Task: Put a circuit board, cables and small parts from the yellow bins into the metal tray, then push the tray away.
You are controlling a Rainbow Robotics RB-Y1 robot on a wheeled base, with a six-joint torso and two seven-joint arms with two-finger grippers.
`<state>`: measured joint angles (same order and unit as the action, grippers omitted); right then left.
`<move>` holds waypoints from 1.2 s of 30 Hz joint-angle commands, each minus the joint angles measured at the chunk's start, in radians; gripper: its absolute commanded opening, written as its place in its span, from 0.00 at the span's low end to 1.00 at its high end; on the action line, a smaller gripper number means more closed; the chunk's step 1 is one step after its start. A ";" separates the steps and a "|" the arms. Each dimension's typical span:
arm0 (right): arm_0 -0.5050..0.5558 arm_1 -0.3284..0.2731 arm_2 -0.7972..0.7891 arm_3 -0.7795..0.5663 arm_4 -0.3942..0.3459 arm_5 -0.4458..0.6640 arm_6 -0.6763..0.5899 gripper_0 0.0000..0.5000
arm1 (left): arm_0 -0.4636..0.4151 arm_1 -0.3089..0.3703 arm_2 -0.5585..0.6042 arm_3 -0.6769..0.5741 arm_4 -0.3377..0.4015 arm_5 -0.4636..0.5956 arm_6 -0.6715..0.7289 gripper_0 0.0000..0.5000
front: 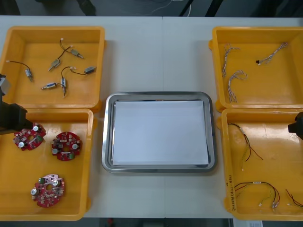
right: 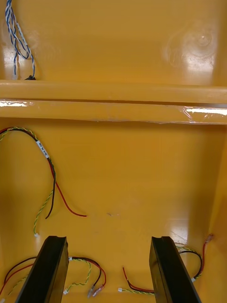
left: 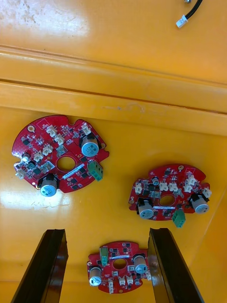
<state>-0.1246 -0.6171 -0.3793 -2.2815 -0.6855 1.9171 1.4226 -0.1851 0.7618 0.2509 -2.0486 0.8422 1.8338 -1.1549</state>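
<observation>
Looking down from the front, the metal tray [front: 108,137], white inside, sits mid-worktop [front: 156,56]; three round red circuit boards [front: 66,145] lie in a left yellow bin [front: 90,161]. Left wrist view: the left pincer [left: 106,234] hangs open over them. Right wrist view: the right pincer [right: 108,239] gapes above red and yellow cables [right: 52,184].

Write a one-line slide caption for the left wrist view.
Open left pincer above three boards in a bin, one board framed between its fingers.

The light table [front: 156,52] bears a white-lined metal tray [front: 107,137] at centre; two yellow bins [front: 33,47] left of it; two more bins [front: 265,85] right.
</observation>
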 commanded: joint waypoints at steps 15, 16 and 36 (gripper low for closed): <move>0.052 -0.023 -0.050 -0.035 0.012 0.003 -0.039 1.00 | 0.021 0.071 -0.021 0.028 0.020 0.012 0.034 1.00; 0.060 -0.023 -0.049 -0.035 0.011 0.003 -0.039 1.00 | 0.024 0.071 -0.021 0.025 0.020 0.008 0.032 1.00; 0.246 -0.023 -0.093 -0.039 -0.039 -0.067 -0.033 1.00 | 0.262 0.070 -0.045 -0.131 0.005 -0.248 0.001 1.00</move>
<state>0.0765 -0.6172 -0.4335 -2.2874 -0.7118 1.8826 1.4226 0.0226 0.7863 0.2396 -2.1414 0.8518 1.6320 -1.1547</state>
